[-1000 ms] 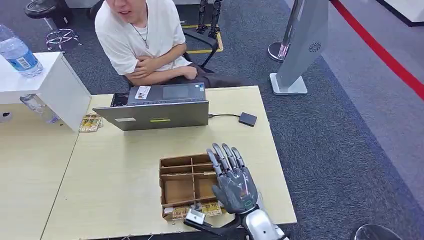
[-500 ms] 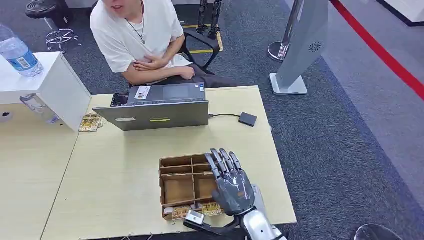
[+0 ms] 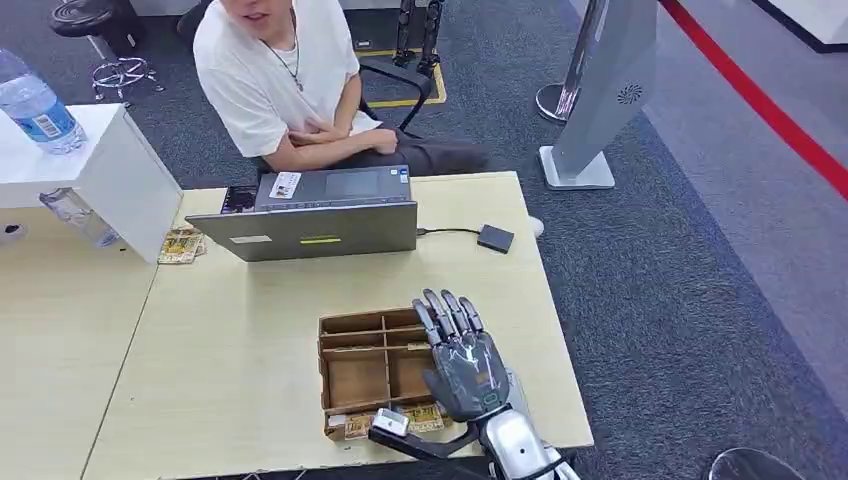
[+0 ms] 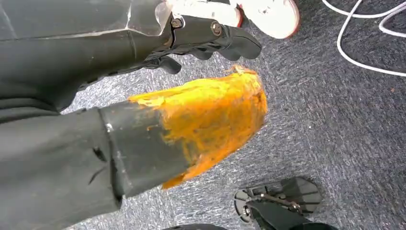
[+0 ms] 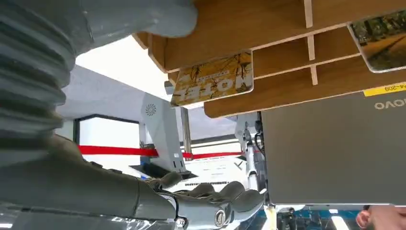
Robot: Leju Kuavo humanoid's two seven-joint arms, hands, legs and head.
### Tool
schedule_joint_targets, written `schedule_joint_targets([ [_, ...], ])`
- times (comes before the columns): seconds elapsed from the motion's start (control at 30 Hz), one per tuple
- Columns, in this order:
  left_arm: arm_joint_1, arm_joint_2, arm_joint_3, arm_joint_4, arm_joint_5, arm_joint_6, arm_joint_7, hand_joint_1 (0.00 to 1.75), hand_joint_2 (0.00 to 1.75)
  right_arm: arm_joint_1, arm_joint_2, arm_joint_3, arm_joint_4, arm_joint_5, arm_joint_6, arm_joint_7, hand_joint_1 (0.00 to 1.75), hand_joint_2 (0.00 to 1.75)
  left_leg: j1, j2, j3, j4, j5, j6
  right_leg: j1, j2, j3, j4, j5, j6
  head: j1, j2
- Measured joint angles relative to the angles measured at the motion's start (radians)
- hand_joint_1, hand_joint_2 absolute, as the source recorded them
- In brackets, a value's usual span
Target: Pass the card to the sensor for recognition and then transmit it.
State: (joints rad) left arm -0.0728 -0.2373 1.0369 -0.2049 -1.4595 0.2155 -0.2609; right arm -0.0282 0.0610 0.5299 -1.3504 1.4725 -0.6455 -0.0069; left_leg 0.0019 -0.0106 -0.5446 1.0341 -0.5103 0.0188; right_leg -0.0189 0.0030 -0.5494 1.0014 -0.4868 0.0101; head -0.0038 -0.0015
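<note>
Table [image 3: 250,340]: laptop [image 3: 315,215] behind divided box [image 3: 375,365]; right hand [image 3: 465,365] above box, fingers [image 3: 445,315] spread, empty.

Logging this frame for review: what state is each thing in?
Right hand: fingers spread, over the tray, holding nothing visible.
Tray: on the table, compartments open.
Cards: lying in the tray's near edge.
Laptop: open, facing the person.
Bottle: upright, capped.
</note>
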Motion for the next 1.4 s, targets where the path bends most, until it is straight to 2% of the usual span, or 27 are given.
schedule_joint_targets([
  [0.07,0.0,0.0,0.0,0.0,0.0,0.0,0.0,0.0,0.0,-0.002,0.0,0.0,0.0,-0.001,0.0,0.0,0.47,1.75,0.0,0.0,0.0,0.0,0.0,0.0,0.0,0.0,0.0,0.0,0.0,0.0,0.0,0.0],
  [0.1,0.0,0.0,0.0,0.0,0.0,0.0,0.0,0.0,0.0,-0.003,0.0,0.0,0.0,-0.002,0.0,0.0,0.58,1.75,0.0,0.0,0.0,0.0,0.0,0.0,0.0,0.0,0.0,0.0,0.0,0.0,0.0,0.0],
  [0.33,0.0,0.0,0.0,0.0,0.0,0.0,0.0,0.0,0.0,-0.006,0.0,0.0,0.0,-0.007,0.002,0.0,0.68,1.75,0.0,0.0,0.0,0.0,0.0,0.0,0.0,0.0,0.0,0.0,0.0,0.0,0.0,0.0],
  [0.43,0.0,0.0,0.0,0.0,0.0,0.0,0.0,0.0,0.0,-0.007,0.0,0.0,0.002,-0.007,0.003,0.001,0.59,1.75,0.0,0.0,0.0,0.0,0.0,0.0,0.0,0.0,0.0,0.0,0.0,0.0,0.0,0.0],
  [0.8,0.0,0.0,-0.001,0.0,0.0,-0.002,-0.001,0.0,0.0,-0.008,0.0,0.0,0.012,-0.008,0.008,0.001,0.58,1.75,0.0,0.0,0.0,0.0,0.0,0.0,0.0,0.0,0.0,0.0,0.0,0.0,0.0,0.0],
  [0.87,0.0,0.0,-0.001,0.0,0.0,-0.002,-0.001,0.0,0.0,-0.009,0.0,0.0,0.014,-0.008,0.009,0.001,0.63,1.75,0.0,0.0,0.0,0.0,0.0,0.0,0.0,0.0,0.0,0.0,0.0,0.0,0.0,0.0],
  [0.93,0.0,0.0,-0.001,0.0,0.0,-0.002,-0.001,0.0,0.0,-0.011,0.0,0.0,0.016,-0.008,0.01,0.001,0.91,1.75,0.0,0.0,0.0,0.0,0.0,0.0,0.0,0.0,0.0,0.0,0.0,0.0,0.0,0.0],
  [1.13,0.0,0.0,-0.001,0.0,-0.001,-0.002,-0.001,0.0,0.0,-0.017,0.0,0.0,0.026,-0.008,0.012,0.001,1.01,1.75,0.0,0.0,0.0,0.0,0.0,0.0,0.0,0.0,0.0,0.0,0.0,0.0,0.0,0.0],
  [1.27,0.0,0.0,-0.001,0.0,-0.002,-0.002,-0.001,0.0,0.0,-0.018,0.0,0.0,0.03,-0.008,0.016,0.001,1.38,1.75,0.0,0.0,0.0,0.0,0.0,0.0,0.0,0.0,0.0,0.0,0.0,0.0,0.0,0.0],
  [1.4,0.0,0.0,-0.002,0.0,-0.003,-0.003,-0.001,0.0,0.0,-0.02,0.0,0.0,0.031,-0.008,0.018,0.002,1.36,1.75,0.0,0.0,0.0,0.0,0.0,0.0,0.0,0.0,0.0,0.0,0.0,0.0,0.0,0.0],
])
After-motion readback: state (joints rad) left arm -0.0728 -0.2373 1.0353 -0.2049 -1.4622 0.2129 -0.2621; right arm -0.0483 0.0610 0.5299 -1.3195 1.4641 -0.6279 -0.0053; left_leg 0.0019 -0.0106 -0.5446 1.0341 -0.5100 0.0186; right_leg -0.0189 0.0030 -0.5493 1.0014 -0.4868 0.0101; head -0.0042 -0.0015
